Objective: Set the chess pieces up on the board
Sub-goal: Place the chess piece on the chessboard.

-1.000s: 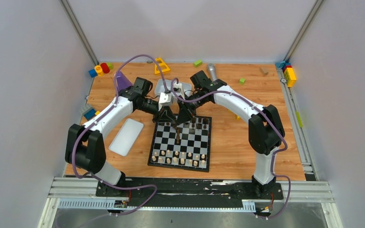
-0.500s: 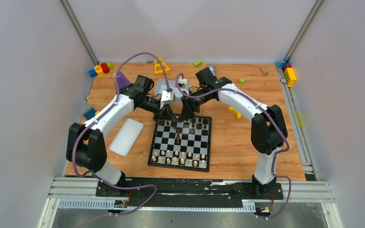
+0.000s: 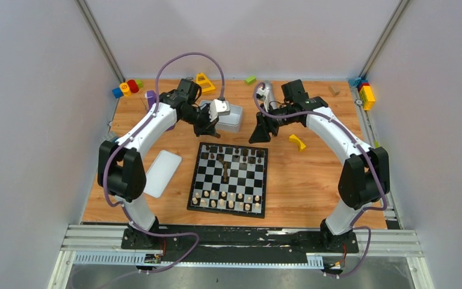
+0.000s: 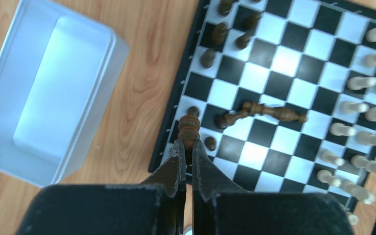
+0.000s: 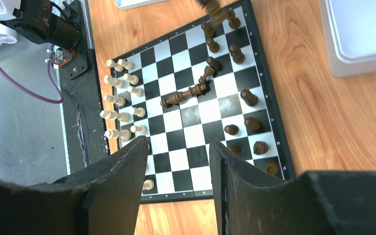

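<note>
The board lies mid-table. Pale chess pieces stand in its two near rows and dark ones along its far rows. A long dark piece lies toppled mid-board, as the left wrist view also shows. My left gripper hovers over the board's far left corner. It is shut on a dark brown piece that sticks out past the fingertips. My right gripper hangs just beyond the board's far edge, open and empty. It looks down on the board.
A white tray sits just behind the board next to my left gripper. A white lid lies left of the board. A yellow block lies right of my right gripper. Toy blocks and a grey cylinder line the far edge.
Both grippers have pulled back from the board's far rows towards the far side and apart from each other. The left one now sits beside the tray and the right one further right.
</note>
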`<action>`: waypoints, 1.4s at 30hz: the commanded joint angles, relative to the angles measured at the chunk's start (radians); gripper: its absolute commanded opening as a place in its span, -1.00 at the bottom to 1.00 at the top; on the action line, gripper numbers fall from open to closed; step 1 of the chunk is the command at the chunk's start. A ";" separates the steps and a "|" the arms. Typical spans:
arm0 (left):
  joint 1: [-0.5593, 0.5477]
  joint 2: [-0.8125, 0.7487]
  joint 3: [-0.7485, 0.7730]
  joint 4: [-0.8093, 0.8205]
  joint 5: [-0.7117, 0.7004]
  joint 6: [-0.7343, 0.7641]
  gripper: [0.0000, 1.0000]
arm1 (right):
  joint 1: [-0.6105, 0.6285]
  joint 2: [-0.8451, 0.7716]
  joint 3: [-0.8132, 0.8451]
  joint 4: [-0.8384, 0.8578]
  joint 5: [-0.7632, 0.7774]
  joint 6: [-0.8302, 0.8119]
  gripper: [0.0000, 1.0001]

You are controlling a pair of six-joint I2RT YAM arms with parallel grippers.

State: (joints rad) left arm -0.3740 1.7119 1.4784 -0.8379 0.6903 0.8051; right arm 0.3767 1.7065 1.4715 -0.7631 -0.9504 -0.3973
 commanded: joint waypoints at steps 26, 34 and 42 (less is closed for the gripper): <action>-0.112 0.340 0.289 -0.241 -0.381 -0.116 -1.00 | -0.045 -0.093 -0.164 0.076 -0.002 -0.012 -0.01; -0.124 0.373 0.314 -0.262 -0.387 -0.122 -0.97 | -0.044 -0.096 -0.172 0.077 -0.002 -0.012 -0.01; -0.130 0.405 0.340 -0.288 -0.400 -0.121 -0.92 | -0.044 -0.093 -0.174 0.077 -0.003 -0.012 -0.01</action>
State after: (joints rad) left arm -0.4931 2.1010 1.7702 -1.0939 0.2993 0.6930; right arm 0.3370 1.6493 1.2964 -0.7158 -0.9295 -0.4007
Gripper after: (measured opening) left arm 0.036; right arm 0.498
